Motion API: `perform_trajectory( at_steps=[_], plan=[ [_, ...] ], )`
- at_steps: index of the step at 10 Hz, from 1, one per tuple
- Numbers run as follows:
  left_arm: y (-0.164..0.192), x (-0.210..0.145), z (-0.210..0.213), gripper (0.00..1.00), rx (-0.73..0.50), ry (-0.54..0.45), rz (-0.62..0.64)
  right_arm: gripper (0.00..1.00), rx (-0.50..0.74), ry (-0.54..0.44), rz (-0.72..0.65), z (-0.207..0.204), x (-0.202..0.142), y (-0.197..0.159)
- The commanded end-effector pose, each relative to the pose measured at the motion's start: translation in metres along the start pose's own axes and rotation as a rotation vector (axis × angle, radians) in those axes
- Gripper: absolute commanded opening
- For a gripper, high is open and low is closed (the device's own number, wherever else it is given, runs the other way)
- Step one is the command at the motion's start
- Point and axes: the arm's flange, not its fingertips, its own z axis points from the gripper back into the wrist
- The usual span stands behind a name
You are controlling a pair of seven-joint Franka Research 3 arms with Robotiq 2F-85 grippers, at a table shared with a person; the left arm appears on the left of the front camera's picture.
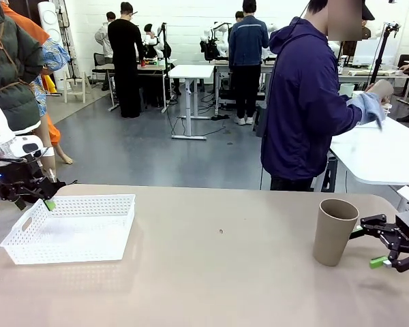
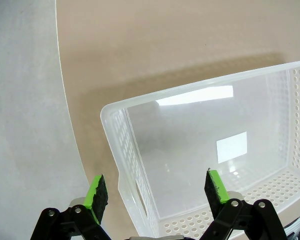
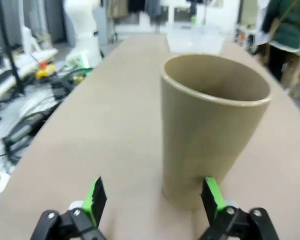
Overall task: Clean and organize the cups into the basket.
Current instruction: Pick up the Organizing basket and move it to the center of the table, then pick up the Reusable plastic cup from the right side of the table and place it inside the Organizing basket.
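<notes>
Left gripper (image 1: 35, 203): jaws spread wide and holding nothing, at the left edge of the front view.
Left gripper, wrist view (image 2: 155, 189): it straddles a short wall of the basket. One green pad (image 2: 96, 192) is outside over the table, and the other is over the basket's floor.
Right gripper (image 1: 368, 247): jaws spread wide, gripping nothing, at the lower right of the front view with its fingers aimed at the cup.
Right gripper, wrist view (image 3: 153, 195): the right-hand pad (image 3: 210, 194) overlaps the cup's base. I cannot tell whether it touches.
Tan-brown cup (image 1: 334, 231) (image 3: 210, 135): it stands upright with its mouth up, at the lower right of the front view, just beside the right gripper's fingertips.
White perforated basket (image 1: 68, 255) (image 2: 127, 145): it sits flat on the table at the lower left of the front view, well apart from the cup. Its glossy floor reflects bright light patches.
Table (image 1: 218, 272): a beige top with rounded far corners.
Person (image 1: 303, 102): stands beyond the far edge at upper right in a dark purple hoodie, turned toward a white side table (image 1: 382, 153), with a pale blue cloth (image 1: 369, 107) in hand.
</notes>
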Motion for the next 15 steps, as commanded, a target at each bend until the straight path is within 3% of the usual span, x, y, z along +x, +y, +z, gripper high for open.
perform_trajectory(
  at_steps=[1, 5, 15],
  plan=[
    [0.003, -0.001, -0.002, 1.00, 0.011, -0.018, -0.028, 1.00, -0.064, 0.011, -0.028, -0.009, -0.004, -0.015],
    [0.003, -0.001, -0.006, 1.00, 0.022, -0.018, -0.054, 1.00, -0.083, 0.021, -0.052, -0.028, -0.010, -0.034],
    [0.011, 0.007, -0.030, 1.00, 0.042, 0.030, -0.003, 1.00, -0.005, -0.084, -0.010, -0.066, 0.000, -0.049]
  ],
)
